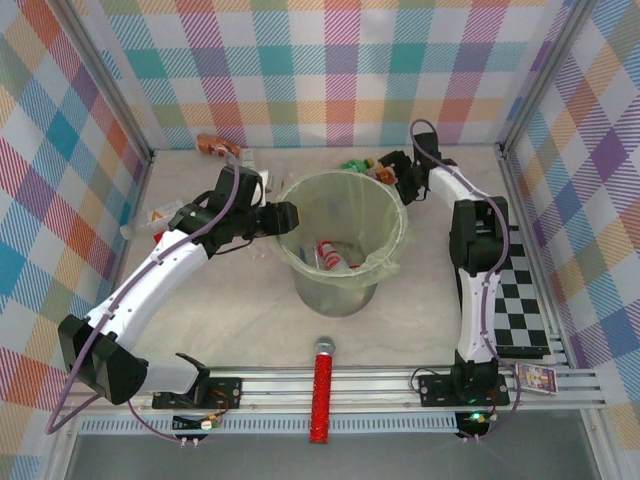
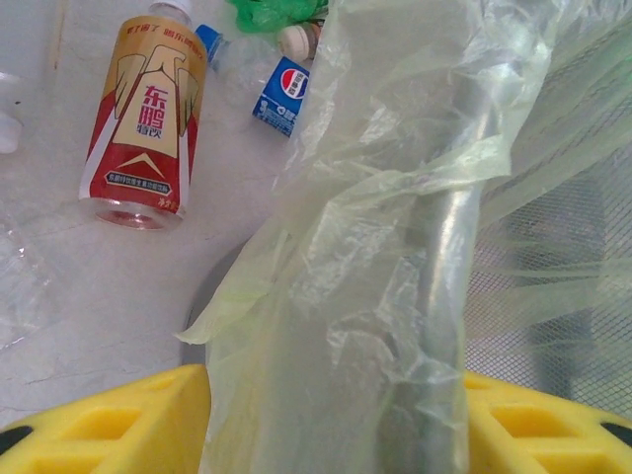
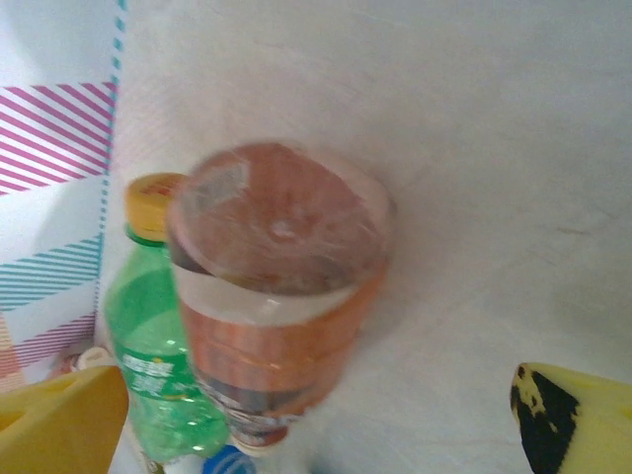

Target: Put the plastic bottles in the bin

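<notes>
near edge: a red glittery stick point(image 1: 323, 390) lies across the front rail between the arm bases (not a bottle, so it is no part of the job).
bin: the bin point(image 1: 335, 295) stands mid tabletop point(image 1: 250, 305), its pale green liner point(image 2: 395, 148) folded over the rim; one red-labelled bottle point(image 1: 331, 255) lies inside.
left pincer: the left pincer point(image 1: 282, 218) is part open astride the bin's left rim, one yellow finger point(image 2: 109, 430) outside and the other inside, with the liner bunched between.
beside it: a gold-and-red bottle point(image 2: 143, 109) and a blue-labelled bottle point(image 2: 281, 91) lie on the tabletop beyond the rim.
right pincer: the right pincer point(image 1: 395, 172) hangs wide open behind the bin's far right side. an amber bottle point(image 3: 276, 286) sits between its jaws, untouched, base towards the camera; a green bottle point(image 3: 158, 375) lies against it.
far left: a brown bottle point(image 1: 214, 147) lies by the back wall.
progress: early, i judge; most bottles are on the tabletop.
risk: closing on the slick round amber bottle could squirt it out, or catch the green one too. any tug from the left pincer could tip the bin or drag the liner off.
</notes>
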